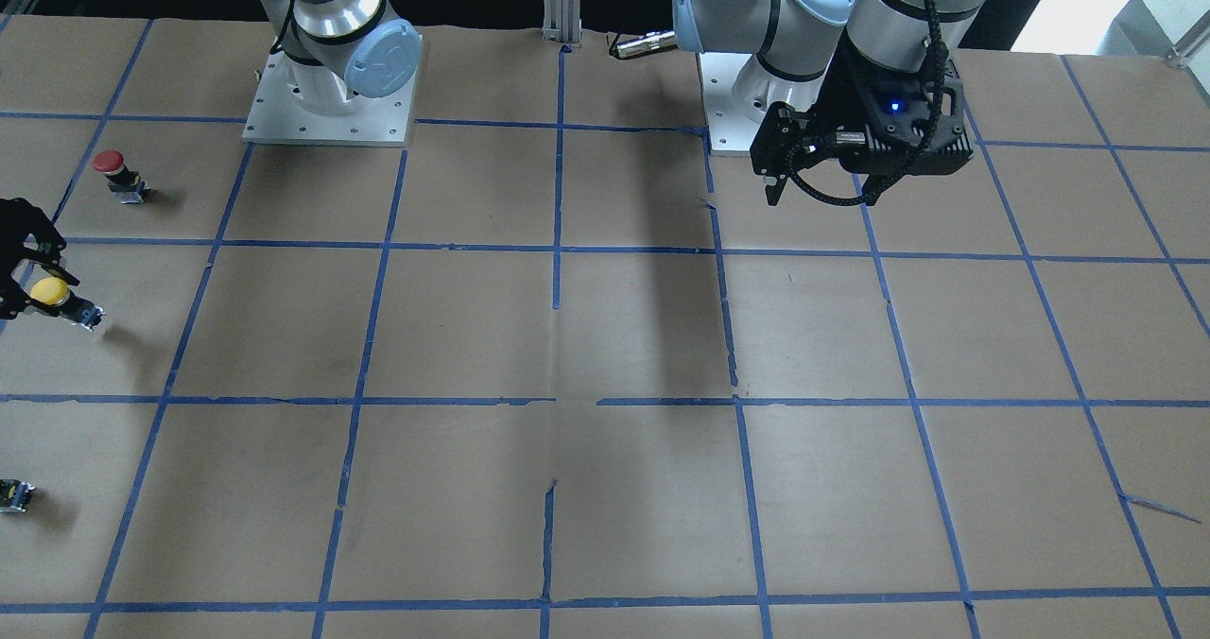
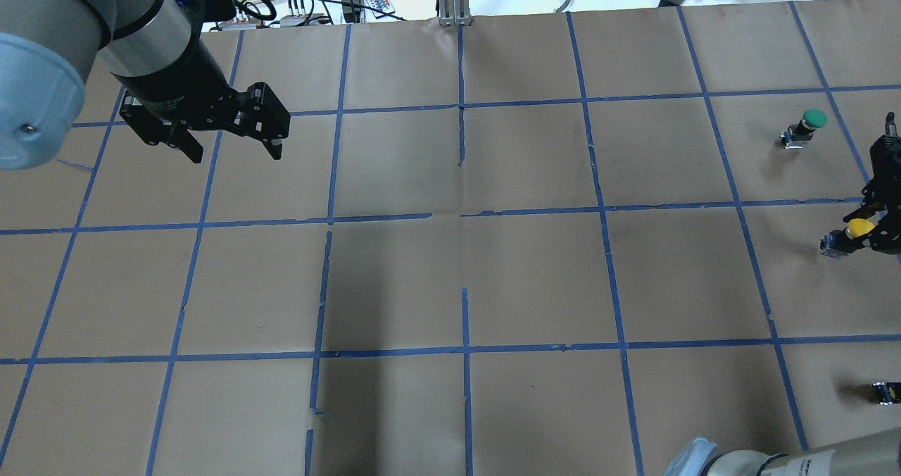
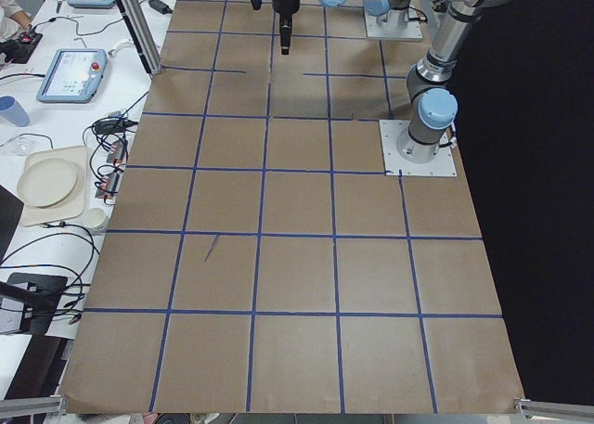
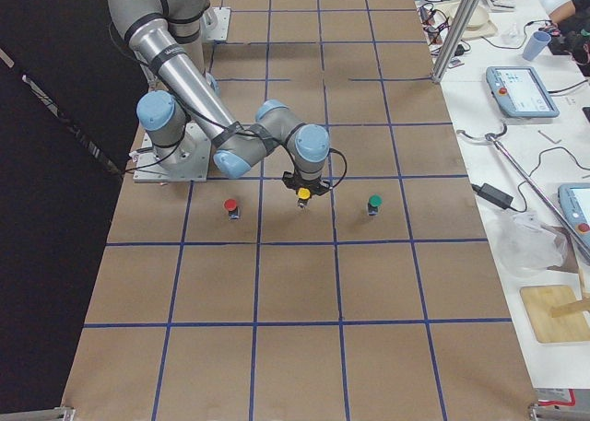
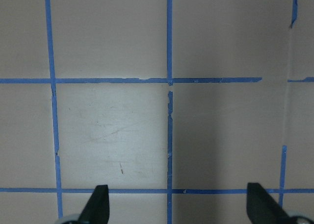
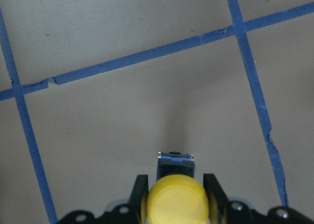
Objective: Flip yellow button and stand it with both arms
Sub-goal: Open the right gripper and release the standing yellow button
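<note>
Yellow button (image 6: pixel 176 200): held at its cap end in the right gripper (image 6: pixel 175 185), contact block pointing outward, at the desk's (image 1: pixel 624 336) right end. Left gripper (image 2: pixel 234 153): was spread wide, empty, well apart. No handover was under way.

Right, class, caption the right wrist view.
Right end effector holding the yellow button by its cap over the taped table.

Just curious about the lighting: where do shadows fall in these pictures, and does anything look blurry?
Front-facing view: a broad soft shadow runs down the middle of the table. Left wrist view: the right half of the paper is dimmer. Right wrist view: the yellow button, close to the lens, looks slightly soft.
</note>
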Controlling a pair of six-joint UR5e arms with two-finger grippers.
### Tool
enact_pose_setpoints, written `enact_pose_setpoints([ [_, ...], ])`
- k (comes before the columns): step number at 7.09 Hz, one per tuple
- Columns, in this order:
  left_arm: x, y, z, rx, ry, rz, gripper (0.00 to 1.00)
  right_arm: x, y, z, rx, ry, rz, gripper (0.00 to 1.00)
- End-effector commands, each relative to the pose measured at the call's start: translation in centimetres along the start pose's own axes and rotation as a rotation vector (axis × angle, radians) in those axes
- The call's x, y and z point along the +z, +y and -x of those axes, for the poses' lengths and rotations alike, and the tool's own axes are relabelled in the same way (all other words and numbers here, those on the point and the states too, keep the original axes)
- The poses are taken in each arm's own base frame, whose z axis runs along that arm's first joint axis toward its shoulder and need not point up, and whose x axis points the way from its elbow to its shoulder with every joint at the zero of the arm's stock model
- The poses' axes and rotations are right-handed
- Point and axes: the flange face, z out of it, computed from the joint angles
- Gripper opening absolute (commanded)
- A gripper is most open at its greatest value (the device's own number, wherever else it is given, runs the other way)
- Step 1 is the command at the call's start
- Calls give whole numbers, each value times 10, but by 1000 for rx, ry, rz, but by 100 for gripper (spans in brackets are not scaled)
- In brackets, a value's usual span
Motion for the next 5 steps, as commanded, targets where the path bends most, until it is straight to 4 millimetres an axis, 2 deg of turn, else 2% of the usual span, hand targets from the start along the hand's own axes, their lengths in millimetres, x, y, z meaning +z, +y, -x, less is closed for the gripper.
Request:
enact_pose_setpoints([
  [1,1,0,0,-1,0,2,98,6,2,-2,-55,-8,-1,8],
  [3,-3,-1,0,3,-3,-8,98,11,4,-3,-48,-19,-4,13],
  [5,-3,-1,1,7,-3,-6,99,11,4,-3,-48,-22,-2,22],
])
